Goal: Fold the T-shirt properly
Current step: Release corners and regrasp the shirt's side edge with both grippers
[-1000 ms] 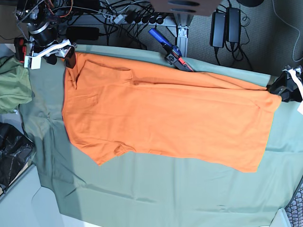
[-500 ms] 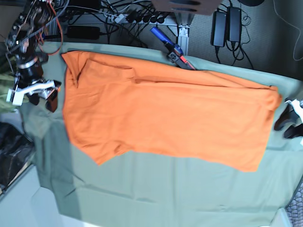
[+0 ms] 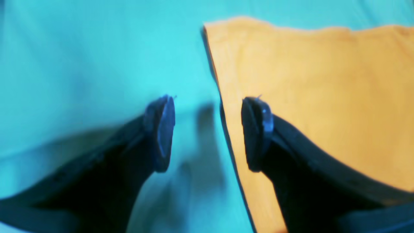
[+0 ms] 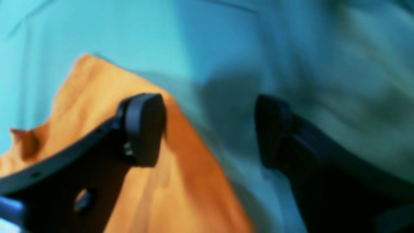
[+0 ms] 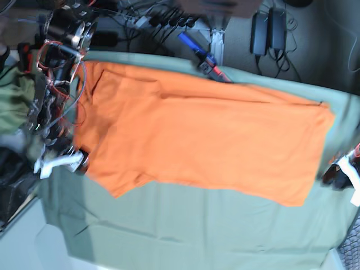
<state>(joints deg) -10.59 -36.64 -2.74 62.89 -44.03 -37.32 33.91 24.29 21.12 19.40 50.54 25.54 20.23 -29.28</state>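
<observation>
T-shirt, plain bright orange cotton, lies flat on the sage-green cloth over the desk; both my tools, left and right, gape empty straddling opposite edges, so next I pinch those edges for a fold.

base view: looks straight down from overhead, far enough to take in the whole T-shirt on the green cloth.
left wrist view: close behind its open fingers, facing the shirt's edge.
right wrist view: equally close, blurred.
shared: orange shirt edge against green cloth.
</observation>
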